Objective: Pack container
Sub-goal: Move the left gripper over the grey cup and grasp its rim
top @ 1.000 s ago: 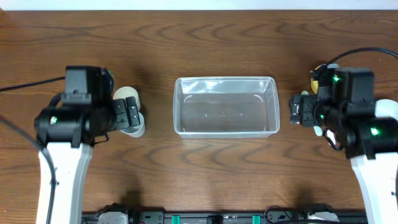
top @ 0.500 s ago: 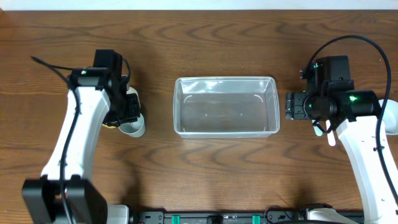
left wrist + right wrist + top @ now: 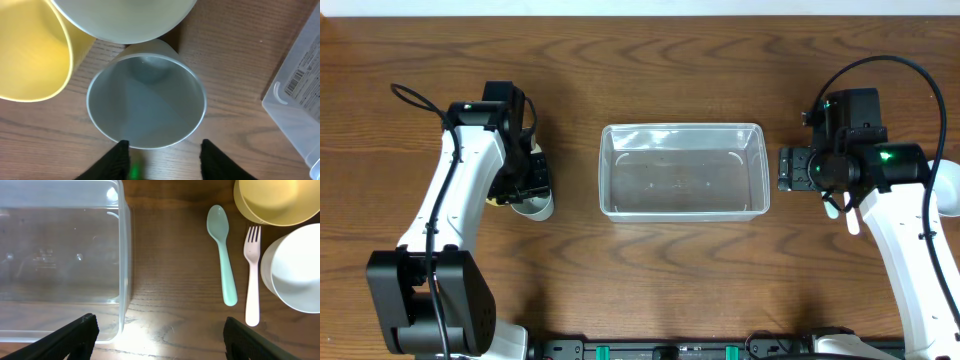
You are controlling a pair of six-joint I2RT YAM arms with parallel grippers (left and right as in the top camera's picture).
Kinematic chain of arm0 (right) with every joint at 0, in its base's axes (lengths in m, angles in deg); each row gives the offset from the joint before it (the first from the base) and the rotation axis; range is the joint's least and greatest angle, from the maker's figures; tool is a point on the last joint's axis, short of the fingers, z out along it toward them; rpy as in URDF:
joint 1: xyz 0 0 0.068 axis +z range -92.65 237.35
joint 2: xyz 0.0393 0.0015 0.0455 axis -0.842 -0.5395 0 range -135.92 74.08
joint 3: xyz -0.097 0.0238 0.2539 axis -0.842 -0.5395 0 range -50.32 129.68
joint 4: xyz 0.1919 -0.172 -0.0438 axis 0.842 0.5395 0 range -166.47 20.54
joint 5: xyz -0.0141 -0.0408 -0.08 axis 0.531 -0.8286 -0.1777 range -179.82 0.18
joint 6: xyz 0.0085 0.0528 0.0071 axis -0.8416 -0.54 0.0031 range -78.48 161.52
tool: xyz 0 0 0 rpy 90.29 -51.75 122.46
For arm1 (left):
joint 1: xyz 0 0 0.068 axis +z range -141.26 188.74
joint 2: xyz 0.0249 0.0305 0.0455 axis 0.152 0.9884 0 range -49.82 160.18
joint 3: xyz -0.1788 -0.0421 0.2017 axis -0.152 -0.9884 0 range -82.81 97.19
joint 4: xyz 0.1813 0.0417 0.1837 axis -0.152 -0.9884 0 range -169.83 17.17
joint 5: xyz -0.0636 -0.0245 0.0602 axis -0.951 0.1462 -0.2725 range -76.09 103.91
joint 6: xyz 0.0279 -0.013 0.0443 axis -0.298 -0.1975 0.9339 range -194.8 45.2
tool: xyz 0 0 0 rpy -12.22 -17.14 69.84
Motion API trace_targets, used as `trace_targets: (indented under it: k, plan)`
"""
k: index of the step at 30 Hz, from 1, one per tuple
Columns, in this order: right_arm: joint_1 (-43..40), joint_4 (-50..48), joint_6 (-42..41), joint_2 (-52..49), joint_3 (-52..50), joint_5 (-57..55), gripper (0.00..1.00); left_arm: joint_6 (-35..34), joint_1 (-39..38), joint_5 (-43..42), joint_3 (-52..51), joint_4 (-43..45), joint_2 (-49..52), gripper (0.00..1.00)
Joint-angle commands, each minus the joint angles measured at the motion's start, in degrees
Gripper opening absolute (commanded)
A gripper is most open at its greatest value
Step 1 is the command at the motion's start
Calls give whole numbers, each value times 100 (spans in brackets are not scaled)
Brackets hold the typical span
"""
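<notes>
1. Both arms have re-posed since a second ago. The left one now arches over from the near side above the white cup (image 3: pixel 146 100), and in the last half second only it has shifted, and only slightly. The container (image 3: pixel 682 172) has not moved.
2. That container sits at the middle of the wooden table (image 3: pixel 650 60) between the two arms, and it is empty (nothing has been packed yet).
3. Left of it, well apart, the left gripper (image 3: pixel 165 150) hangs over the cup with its fingers (image 3: pixel 120 157) spread and holding nothing. One finger is near the cup's rim and the other just outside it.
4. A yellow cup (image 3: pixel 30 50) and a white bowl (image 3: pixel 125 20) crowd the cup's far side.
5. On the right, the right gripper (image 3: pixel 160 325) hovers beside the container's right wall, spread wide and empty.
6. Further right lie a teal spoon (image 3: pixel 223 255) and a pink fork (image 3: pixel 252 275) side by side, with a yellow bowl (image 3: pixel 280 200) and a white tub (image 3: pixel 295 275) beyond them.
7. The step in hand looks like the first pick, with the left arm lining up on the white cup.
8. Next it likely needs to drop, pinch the cup's wall without nudging its neighbours, lift it, and carry it right into the container
</notes>
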Motion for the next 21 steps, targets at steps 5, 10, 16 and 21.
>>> trace_targets:
  k: [5,10,16,21]
  plan:
    - [-63,-13,-66,-31,68,-57,82,39,-409,-26,42,153,35,64]
    - [-63,7,-66,-31,68,-57,83,39,-577,9,22,354,35,65]
    - [-66,33,-63,-31,68,-57,83,37,-575,267,-229,468,35,65]
    - [-63,33,-66,-31,68,-57,83,37,-575,291,-479,671,35,65]
